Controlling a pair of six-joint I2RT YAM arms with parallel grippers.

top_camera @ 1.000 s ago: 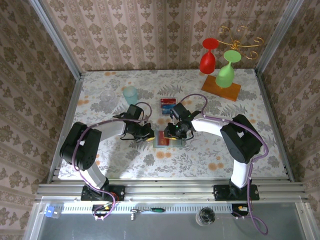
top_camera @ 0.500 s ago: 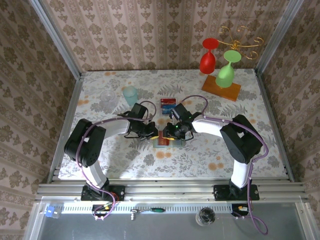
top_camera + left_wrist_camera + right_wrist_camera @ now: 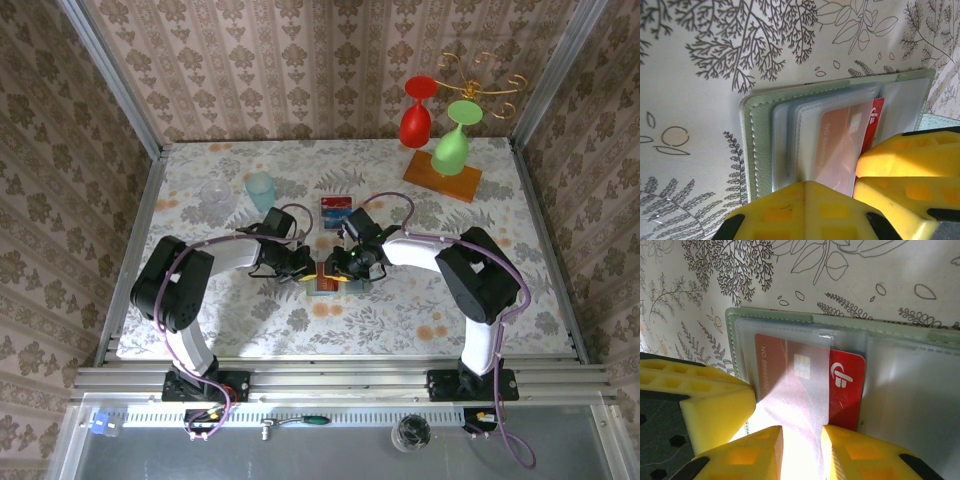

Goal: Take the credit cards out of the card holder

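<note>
The grey-green card holder lies open on the table between my two grippers. Its clear sleeves hold a red credit card, whose logo end sticks out past the sleeve's edge. My left gripper is shut, its joined tips pressed on the near edge of the sleeves on the card holder, beside the red card. My right gripper stands a little open, its tips either side of the sleeve over the red card, with nothing clamped. From above, the left gripper and right gripper almost meet over the holder.
A clear box with red and blue cards lies just behind the holder. A pale blue cup and a clear glass stand at the back left. Red and green goblets hang upside down from a gold rack with a wooden base at the back right.
My left gripper has slid right onto the card holder's left side. The right gripper has stayed where it was, with its jaws no wider.
</note>
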